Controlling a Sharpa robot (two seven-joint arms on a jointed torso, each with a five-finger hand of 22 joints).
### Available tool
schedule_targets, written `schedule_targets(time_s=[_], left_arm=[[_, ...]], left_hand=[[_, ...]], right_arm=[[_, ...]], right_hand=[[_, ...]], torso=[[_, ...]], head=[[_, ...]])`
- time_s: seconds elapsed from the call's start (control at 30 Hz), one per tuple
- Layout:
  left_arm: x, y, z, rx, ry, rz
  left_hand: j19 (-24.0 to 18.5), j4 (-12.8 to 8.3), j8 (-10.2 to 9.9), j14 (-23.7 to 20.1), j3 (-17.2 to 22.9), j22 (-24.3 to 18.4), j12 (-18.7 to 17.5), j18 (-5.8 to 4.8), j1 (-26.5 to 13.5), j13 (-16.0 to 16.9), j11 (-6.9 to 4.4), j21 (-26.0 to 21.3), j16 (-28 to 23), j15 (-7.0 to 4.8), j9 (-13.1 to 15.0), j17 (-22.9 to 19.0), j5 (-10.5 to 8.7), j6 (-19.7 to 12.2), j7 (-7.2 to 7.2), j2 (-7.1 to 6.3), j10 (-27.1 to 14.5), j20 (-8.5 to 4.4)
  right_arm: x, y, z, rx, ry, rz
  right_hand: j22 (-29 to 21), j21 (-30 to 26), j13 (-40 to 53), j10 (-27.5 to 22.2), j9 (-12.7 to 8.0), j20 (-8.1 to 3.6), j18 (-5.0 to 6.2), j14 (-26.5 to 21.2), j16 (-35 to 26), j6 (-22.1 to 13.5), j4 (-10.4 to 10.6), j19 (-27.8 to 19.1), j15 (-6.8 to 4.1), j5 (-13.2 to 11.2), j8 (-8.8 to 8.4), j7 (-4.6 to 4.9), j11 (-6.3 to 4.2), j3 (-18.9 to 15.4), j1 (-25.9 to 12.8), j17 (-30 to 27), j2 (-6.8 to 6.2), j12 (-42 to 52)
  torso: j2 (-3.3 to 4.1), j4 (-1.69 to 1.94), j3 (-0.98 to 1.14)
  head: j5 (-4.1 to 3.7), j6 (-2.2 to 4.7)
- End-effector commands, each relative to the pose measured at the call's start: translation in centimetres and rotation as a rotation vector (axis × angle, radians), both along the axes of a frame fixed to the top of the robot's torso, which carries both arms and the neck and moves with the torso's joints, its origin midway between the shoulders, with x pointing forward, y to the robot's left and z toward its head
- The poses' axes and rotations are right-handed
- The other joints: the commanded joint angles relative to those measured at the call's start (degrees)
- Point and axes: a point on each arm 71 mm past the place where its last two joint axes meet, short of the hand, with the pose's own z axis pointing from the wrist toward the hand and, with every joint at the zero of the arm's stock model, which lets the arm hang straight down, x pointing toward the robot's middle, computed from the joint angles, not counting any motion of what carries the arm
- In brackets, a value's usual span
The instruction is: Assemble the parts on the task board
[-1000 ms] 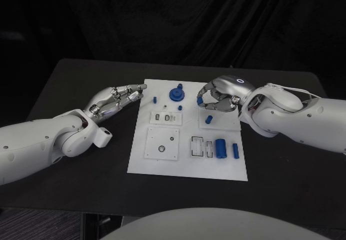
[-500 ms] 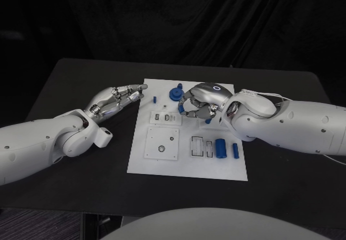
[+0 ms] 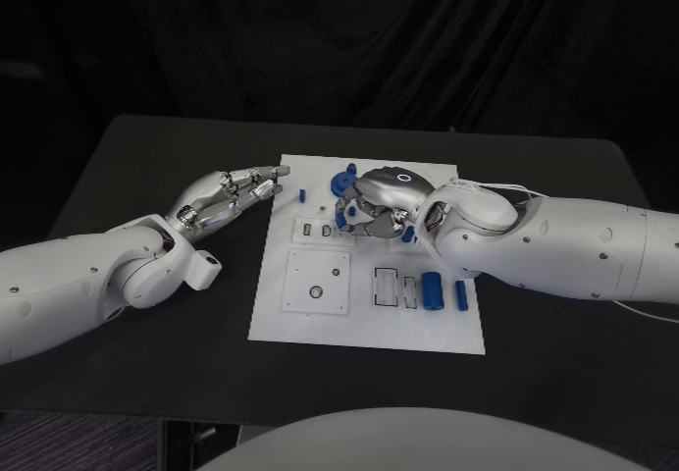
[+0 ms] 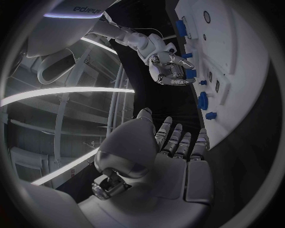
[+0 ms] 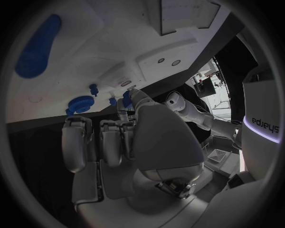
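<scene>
- Right hand (image 3: 380, 204) over the task board (image 3: 365, 324), fingers curled on a small blue part (image 4: 190, 74).
- Left hand (image 3: 227, 196) beside board, fingers together, holding nothing.

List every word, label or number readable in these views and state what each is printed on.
"edipys": mirrored grey lettering on the robot's white casing, right wrist view.
"edipis": same lettering, partly cut off, on the white casing, left wrist view.
White rectangular task board: no legible text.
Small blue plastic parts: no markings visible.

My head camera looks down on the task board (image 3: 368, 324) – each wrist camera peers close past my own fingers, sharing that board.
</scene>
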Motion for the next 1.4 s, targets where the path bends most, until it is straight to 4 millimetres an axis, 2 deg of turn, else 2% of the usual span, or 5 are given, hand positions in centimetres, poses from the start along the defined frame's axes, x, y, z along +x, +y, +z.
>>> schedule_targets(time_s=[0.03, 0.2, 0.93, 1.17, 1.4], left_arm=[[-0.2, -0.3, 0.3, -0.035, -0.026, -0.024], [-0.1, -0.3, 0.3, -0.035, -0.026, -0.024], [-0.1, -0.4, 0.2, -0.034, -0.021, -0.028], [0.0, -0.4, 0.2, -0.034, -0.02, -0.03], [0.0, -0.5, 0.1, -0.034, -0.019, -0.031]], left_hand=[[0.15, -0.01, -0.16, 0.1, 0.23, 0.07, -0.21, 0.58, 0.45, -0.08, 0.28, 0.36, 0.37, 0.37, -0.07, 0.08, -0.3, -0.44, 0.0, 0.13, -0.11, 0.28], [0.16, -0.01, -0.16, 0.12, 0.24, 0.07, -0.19, 0.58, 0.45, -0.08, 0.26, 0.38, 0.37, 0.39, -0.07, 0.09, -0.37, -0.46, 0.01, 0.14, -0.11, 0.28], [0.16, -0.02, -0.19, 0.12, 0.26, 0.07, -0.25, 0.57, 0.46, -0.09, 0.26, 0.38, 0.37, 0.42, -0.09, 0.08, -0.52, -0.62, -0.04, 0.17, -0.15, 0.28], [0.16, -0.02, -0.19, 0.12, 0.26, 0.07, -0.25, 0.57, 0.46, -0.09, 0.26, 0.38, 0.37, 0.42, -0.09, 0.08, -0.52, -0.62, -0.04, 0.17, -0.15, 0.28], [0.15, -0.01, -0.2, 0.12, 0.27, 0.06, -0.23, 0.57, 0.45, -0.08, 0.28, 0.37, 0.36, 0.43, -0.09, 0.08, -0.54, -0.64, -0.06, 0.19, -0.14, 0.28]], right_arm=[[0.1, 0.0, -0.6, -0.042, 0.03, -0.031], [0.1, 0.2, -0.9, -0.05, 0.038, -0.039], [0.3, -0.1, -1.3, -0.081, -0.003, -0.058], [0.4, 0.0, -1.6, -0.09, 0.006, -0.059], [0.4, 0.1, -1.9, -0.101, 0.015, -0.057]], right_hand=[[13.24, -0.19, 15.09, 5.97, 0.11, 0.36, 0.45, 6.06, 0.14, 0.28, -0.3, 3.09, 0.53, 0.11, 0.22, 0.03, 0.39, 0.03, -0.06, 15.09, -0.24, 0.15], [13.21, -0.27, 15.09, 5.97, 0.13, 0.49, 0.47, 6.06, 0.14, 0.21, -0.57, 3.05, 0.71, 0.28, 0.15, 0.15, 0.59, 0.18, 0.07, 15.09, -0.19, 0.15], [13.22, -0.24, 15.09, 5.97, 0.16, 0.63, 0.46, 6.06, 0.14, 0.14, -0.79, 3.08, 0.86, 0.43, 0.07, 0.3, 0.74, 0.31, 0.09, 15.09, -0.13, 0.15], [13.22, -0.23, 15.09, 5.97, 0.12, 0.73, 0.46, 6.06, 0.14, -0.17, -0.92, 3.09, 0.95, 0.37, -0.13, 0.44, 0.81, 0.35, -0.02, 15.09, -0.15, 0.15], [13.21, -0.27, 15.09, 5.97, 0.06, 0.98, 0.49, 6.06, 0.14, -1.15, -1.15, 3.09, 1.08, -1.31, -0.75, 0.67, 0.87, 0.25, -0.79, 15.09, -0.28, 0.15]], torso=[[-0.03, -0.04, 0.0], [-0.06, 0.09, -0.03], [-0.12, -0.05, 0.04], [-0.1, 0.03, 0.04], [-0.13, 0.05, -0.01]], head=[[0.05, -0.01], [0.17, -0.01], [0.11, -0.01], [0.05, -0.01], [0.09, -0.01]])
